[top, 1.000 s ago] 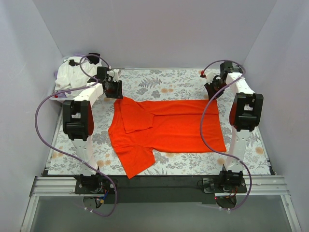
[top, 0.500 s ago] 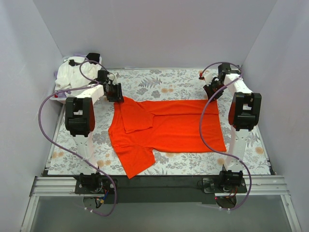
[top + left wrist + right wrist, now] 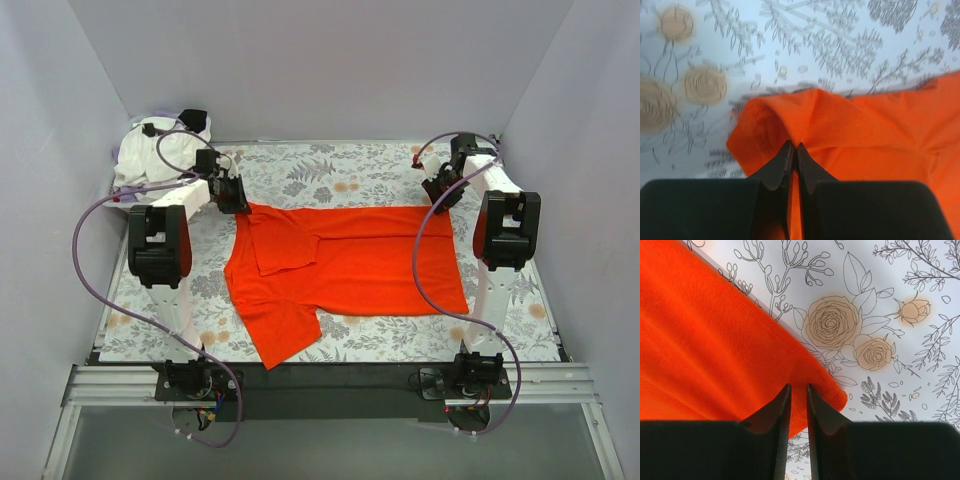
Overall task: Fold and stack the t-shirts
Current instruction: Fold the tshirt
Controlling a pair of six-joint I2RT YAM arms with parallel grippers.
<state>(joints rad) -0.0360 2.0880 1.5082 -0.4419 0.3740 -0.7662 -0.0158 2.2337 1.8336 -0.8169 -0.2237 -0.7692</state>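
The orange-red t-shirt lies spread on the floral cloth, with its left sleeve folded in over the body. My left gripper is at its far left corner. In the left wrist view the gripper is shut on a raised fold of the shirt. My right gripper is at the far right corner. In the right wrist view the gripper is pinched on the hemmed corner of the shirt, with the jaws nearly together. White t-shirts lie heaped at the far left.
The grey-and-orange floral cloth covers the table. Pale walls close in the left, right and back. A black rail runs along the near edge by the arm bases. Purple cables loop off both arms.
The left gripper has moved slightly down and the right gripper slightly down too. Both hold the shirt's far corners, and the far edge is pulled a little straighter.
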